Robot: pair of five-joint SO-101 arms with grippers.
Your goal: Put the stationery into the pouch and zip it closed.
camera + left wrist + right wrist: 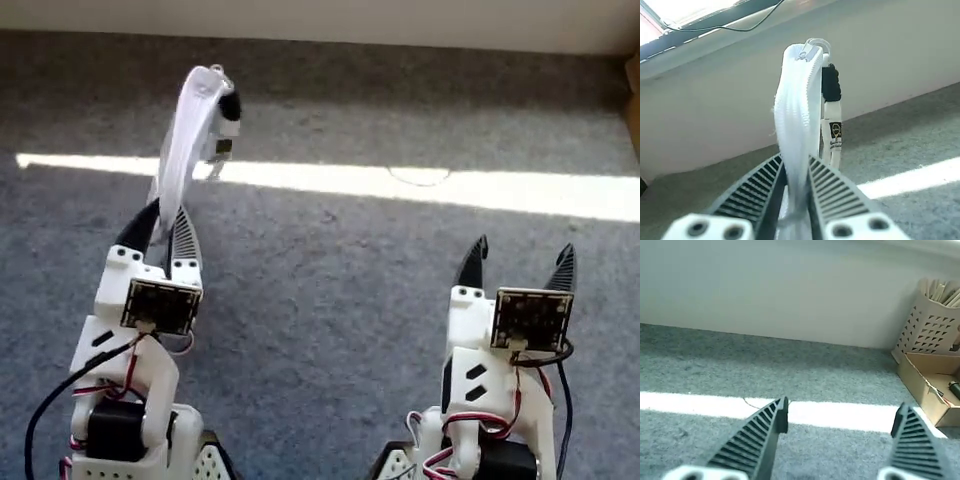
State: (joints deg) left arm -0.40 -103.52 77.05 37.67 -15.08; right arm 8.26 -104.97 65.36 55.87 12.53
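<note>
Left end effector (168, 222) is clamped tight on the lower edge of the pouch (190, 130), holding it upright and off the surface (340, 280). Likely reason: pinched at one end, it hangs taut and the zip edge (807, 90) faces out where a second arm can get at it. The slider (810, 49) sits at the pouch's top end, with a black tab (830, 82) and a label (835, 131) hanging just beside it. The pouch looks flat. You can't tell from here whether any stationery is inside, or whether the zip is fully run.

Right of the pouch and well apart from it, the right end effector (523, 250) is wide open with nothing in it, well above the surface. My read: it's parked to take the slider or to feed items in.

Further right of the pouch: a perforated holder (932, 320) with sticks in it, and a cardboard box (932, 385) just beside that.

The surface is grey and carpet-like. A sun stripe (420, 185) runs across it beneath the pouch's top end. A plain pale wall (790, 290) stands behind.
</note>
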